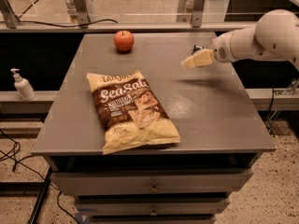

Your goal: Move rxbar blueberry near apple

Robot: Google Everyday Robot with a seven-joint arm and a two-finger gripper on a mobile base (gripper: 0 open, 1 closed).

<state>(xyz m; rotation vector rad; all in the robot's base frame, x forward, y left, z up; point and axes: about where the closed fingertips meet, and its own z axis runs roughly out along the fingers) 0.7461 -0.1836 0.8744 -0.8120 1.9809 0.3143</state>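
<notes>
Presently: tool [198, 59] is hovering above the desk [210, 106], well right of the apple [124, 41] | rxbar blueberry [195, 48] is lying there, mostly covered | grip: cannot tell | chip bag [131, 108] is lying in front of the apple.

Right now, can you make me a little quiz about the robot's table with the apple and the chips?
1. True or false: the apple sits on top of the chip bag.
2. Where is the gripper? A) above the right rear part of the table; B) over the chip bag; C) touching the apple.
3. Fill in: the apple stands close to the table's ____ edge (far or near).

Key: 1 false; 2 A; 3 far.
</notes>
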